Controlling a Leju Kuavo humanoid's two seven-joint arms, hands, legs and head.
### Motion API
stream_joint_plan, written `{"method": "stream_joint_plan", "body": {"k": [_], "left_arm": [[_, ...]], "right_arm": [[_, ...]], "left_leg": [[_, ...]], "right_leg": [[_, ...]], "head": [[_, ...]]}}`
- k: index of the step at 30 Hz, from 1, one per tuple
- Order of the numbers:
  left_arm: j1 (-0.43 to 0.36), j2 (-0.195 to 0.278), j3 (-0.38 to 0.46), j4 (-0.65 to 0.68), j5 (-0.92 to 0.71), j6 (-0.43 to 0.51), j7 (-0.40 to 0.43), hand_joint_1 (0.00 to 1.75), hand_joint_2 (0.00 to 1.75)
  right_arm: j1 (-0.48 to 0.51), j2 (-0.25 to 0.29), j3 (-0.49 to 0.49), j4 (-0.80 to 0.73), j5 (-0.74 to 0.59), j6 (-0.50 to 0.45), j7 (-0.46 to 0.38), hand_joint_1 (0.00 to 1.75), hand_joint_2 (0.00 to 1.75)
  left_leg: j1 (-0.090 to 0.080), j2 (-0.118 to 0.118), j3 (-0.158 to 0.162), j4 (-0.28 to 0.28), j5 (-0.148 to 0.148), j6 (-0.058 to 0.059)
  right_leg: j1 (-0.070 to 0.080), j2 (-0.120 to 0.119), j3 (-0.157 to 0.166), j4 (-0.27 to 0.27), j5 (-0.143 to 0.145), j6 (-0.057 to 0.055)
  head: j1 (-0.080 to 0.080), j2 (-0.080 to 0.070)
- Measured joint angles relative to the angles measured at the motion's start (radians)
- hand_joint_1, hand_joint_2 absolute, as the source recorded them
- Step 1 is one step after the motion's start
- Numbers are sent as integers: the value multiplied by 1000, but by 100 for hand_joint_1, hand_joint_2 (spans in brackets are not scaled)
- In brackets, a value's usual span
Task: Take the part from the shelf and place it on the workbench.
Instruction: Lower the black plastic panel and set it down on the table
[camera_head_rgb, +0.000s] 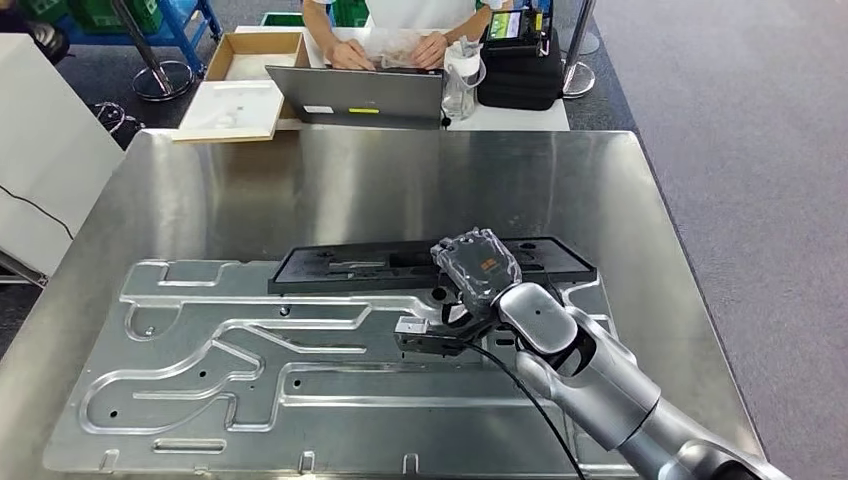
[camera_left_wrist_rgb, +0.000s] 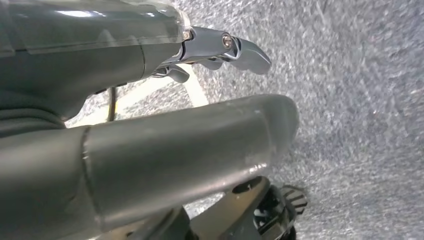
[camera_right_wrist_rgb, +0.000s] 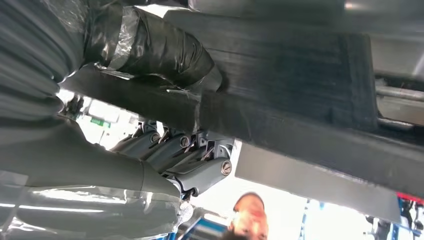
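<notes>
grey carpet surrounds the steel counter (camera_head_rgb: 330, 180), where a large stamped metal plate (camera_head_rgb: 200, 390) lies. the black part (camera_head_rgb: 340, 266) rests along the plate's far edge — the right hand (camera_head_rgb: 478, 268) grips its right portion, thumb underneath. the left hand (camera_left_wrist_rgb: 220, 50) hangs above the carpet, fingers loosely curled, holding nothing.

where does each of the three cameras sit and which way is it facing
Head view: high on the robot, looking forward and down at the steel workbench; the right arm reaches in, its right hand on the black part.
Left wrist view: behind the hanging left hand, facing grey carpet.
Right wrist view: behind the right hand, looking up along the black part's edge toward a person.
Shared: head and right wrist views both show the right hand gripping the black part.
</notes>
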Motion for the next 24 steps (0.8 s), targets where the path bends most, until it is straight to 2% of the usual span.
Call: {"method": "stream_joint_plan", "body": {"k": [2,3,5,6,7,8,9,11,12,13,15,16,18,20,21,22,23,24], "left_arm": [[1,-1,-2,0,1,-3,1,0,0],[1,-1,-3,0,2,-4,1,0,0],[1,-2,-5,0,3,-5,1,0,0],[2,-2,-6,0,3,-5,1,0,0],[3,-2,-6,0,3,-5,1,0,0],[4,-2,-6,0,3,-6,1,0,44],[6,-2,-7,0,4,-7,1,0,87],[14,-2,-10,0,5,-10,1,0,87],[20,-1,-11,1,6,-12,1,0,44],[23,-1,-13,1,9,-15,1,0,0],[23,-1,-15,1,15,-20,-1,0,0],[20,-2,-16,2,18,-22,-2,0,0],[15,-2,-20,2,22,-23,-4,0,0],[14,-2,-23,2,29,-25,-4,0,0],[14,-2,-23,2,34,-26,-3,0,0],[16,-2,-24,2,39,-28,-3,0,0],[16,-2,-24,2,45,-30,-2,0,0],[17,-2,-24,2,52,-33,-2,0,0]], "right_arm": [[-3,9,3,9,-1,0,0,175,175],[-4,13,4,13,-1,0,0,175,175],[-3,18,8,23,-2,0,0,175,175],[-1,19,11,29,-3,1,0,131,175],[1,19,13,35,-3,1,0,87,175],[3,20,15,40,-3,1,0,44,175],[3,22,16,45,-4,1,0,0,175],[-2,30,19,52,-6,1,0,0,175],[-8,34,22,57,-7,1,0,0,175],[-12,38,27,62,-9,1,-1,0,175],[-19,44,34,72,-13,0,-2,0,175],[-22,48,36,75,-15,0,-3,0,175],[-36,52,37,79,-16,-1,-3,0,175],[-45,54,39,84,-18,-2,-3,0,175],[-44,54,42,89,-19,-1,-3,0,175],[-41,54,45,94,-21,-1,-3,0,175],[-39,54,49,99,-22,-1,-3,0,175],[-39,54,51,102,-24,-1,-3,0,175]], "left_leg": [[2,2,-12,10,-9,-10],[4,4,-24,38,-28,-14],[5,6,-69,148,-89,-21],[6,6,-96,214,-117,-23],[6,6,-118,261,-127,-23],[5,6,-131,280,-116,-21],[4,6,-127,257,-78,-16],[-1,4,-95,144,20,1],[-6,3,-80,96,56,9],[-9,2,-72,70,73,14],[-16,0,-68,63,79,17],[-14,0,-63,52,76,18],[-7,-2,-38,5,57,24],[-2,-5,-17,-31,39,31],[-2,-5,-16,-29,39,34],[-2,-4,-13,-27,36,34],[-2,-4,-11,-23,34,34],[-2,-4,-10,-16,31,33]], "right_leg": [[-2,0,4,-12,-4,-12],[-3,-1,11,-19,-5,-19],[-3,-1,29,-30,-10,-32],[-1,-2,37,-32,-14,-36],[1,-2,45,-33,-19,-39],[3,-1,53,-33,-26,-40],[5,1,61,-32,-32,-40],[7,5,78,-33,-46,-36],[9,6,82,-32,-51,-33],[9,7,83,-31,-53,-29],[8,5,82,-31,-53,-22],[7,4,82,-33,-54,-17],[8,3,70,-13,-75,-8],[7,2,27,81,-130,-3],[6,3,0,144,-160,-2],[5,3,-23,198,-176,0],[4,3,-35,224,-171,2],[2,2,-33,214,-145,4]], "head": [[0,0],[0,0],[0,0],[0,0],[0,0],[0,0],[0,0],[0,0],[0,0],[0,0],[0,0],[-1,0],[0,0],[0,0],[0,0],[1,0],[0,0],[1,0]]}}
